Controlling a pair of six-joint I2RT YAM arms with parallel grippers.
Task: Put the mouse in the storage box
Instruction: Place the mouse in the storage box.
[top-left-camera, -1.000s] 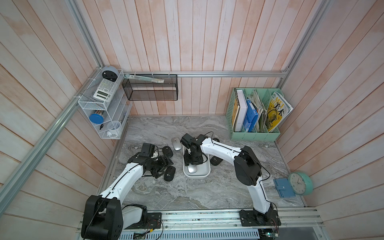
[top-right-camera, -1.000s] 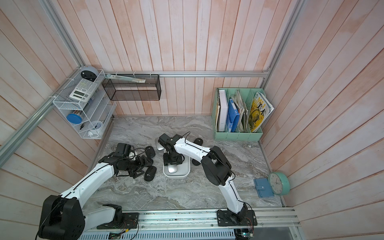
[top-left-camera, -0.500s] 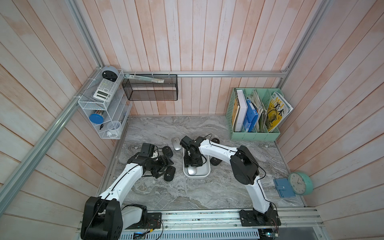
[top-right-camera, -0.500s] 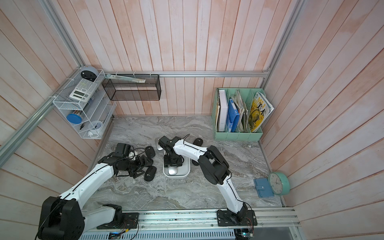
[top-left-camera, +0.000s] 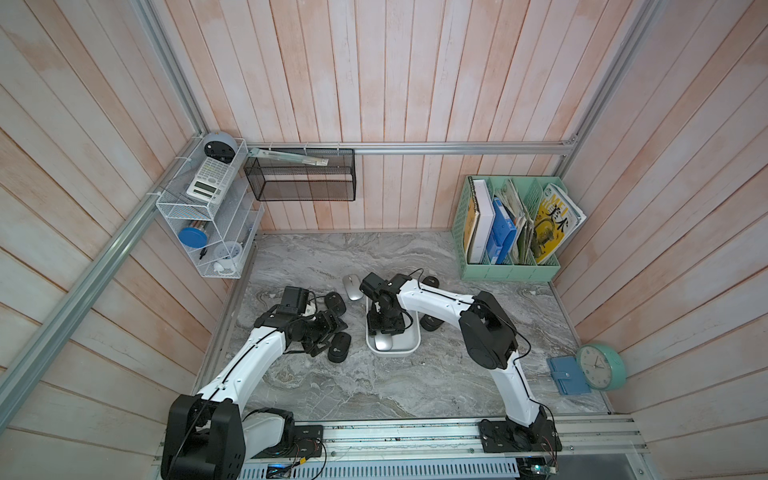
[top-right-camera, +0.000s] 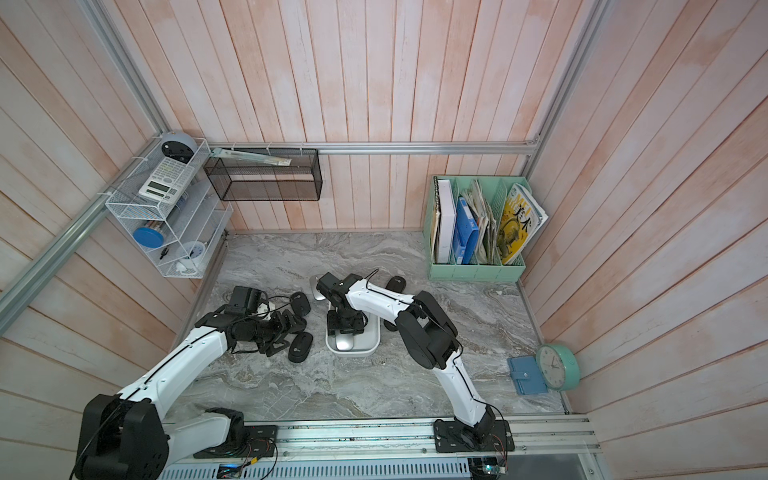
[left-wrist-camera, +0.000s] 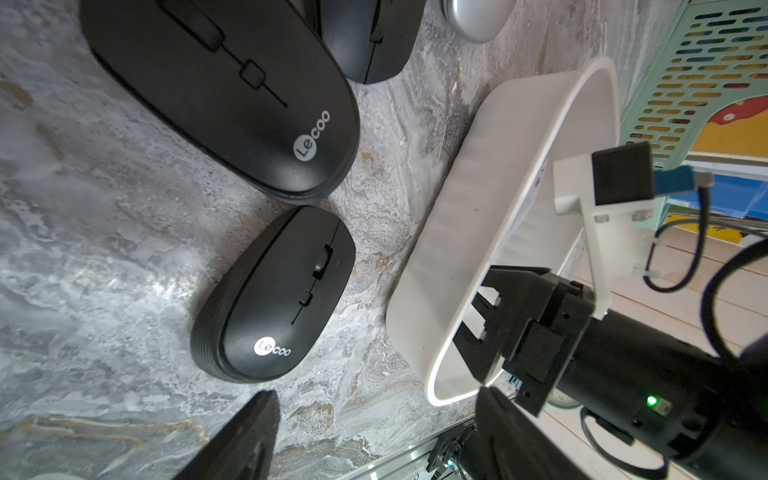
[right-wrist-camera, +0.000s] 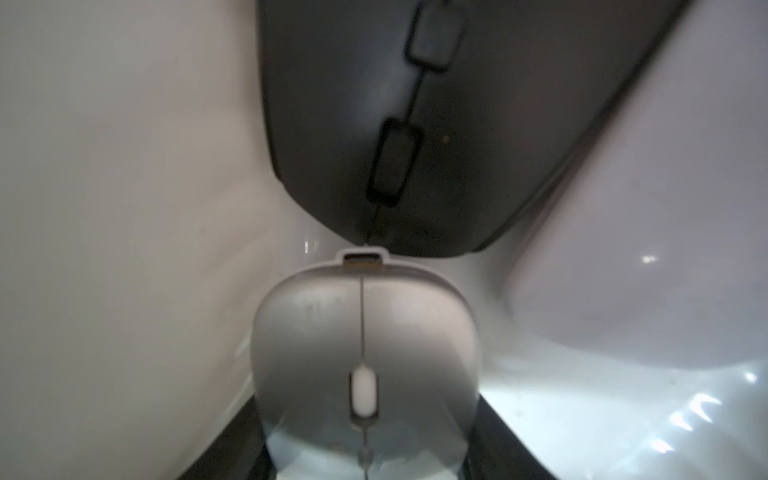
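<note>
The storage box (top-left-camera: 412, 347) (top-right-camera: 372, 346) is a white tub in the middle of the marble floor. My right gripper (top-left-camera: 384, 332) (top-right-camera: 345, 332) reaches down into it, shut on a silver mouse (top-left-camera: 383, 342) (right-wrist-camera: 365, 332) whose sides sit between the black fingers (right-wrist-camera: 232, 440). A black mouse (right-wrist-camera: 374, 104) lies in the box nose to nose with the silver one. My left gripper (top-left-camera: 328, 336) (left-wrist-camera: 374, 407) stands open just left of the box (left-wrist-camera: 457, 232), with nothing between its fingers, beside a small black mouse (left-wrist-camera: 274, 295) (top-left-camera: 339, 348).
More mice lie around the box: black ones (top-left-camera: 335, 302) (top-left-camera: 429, 322) (top-left-camera: 431, 282) and a silver one (top-left-camera: 353, 286). A mint file holder (top-left-camera: 511, 266) stands back right. A black mesh basket (top-left-camera: 301, 178) and a wire shelf (top-left-camera: 208, 216) hang on the walls. A clock (top-left-camera: 598, 368) and a blue wallet (top-left-camera: 567, 376) sit right.
My right arm's elbow has shifted slightly left while its gripper stays in the box with the silver mouse. The left arm has not moved.
</note>
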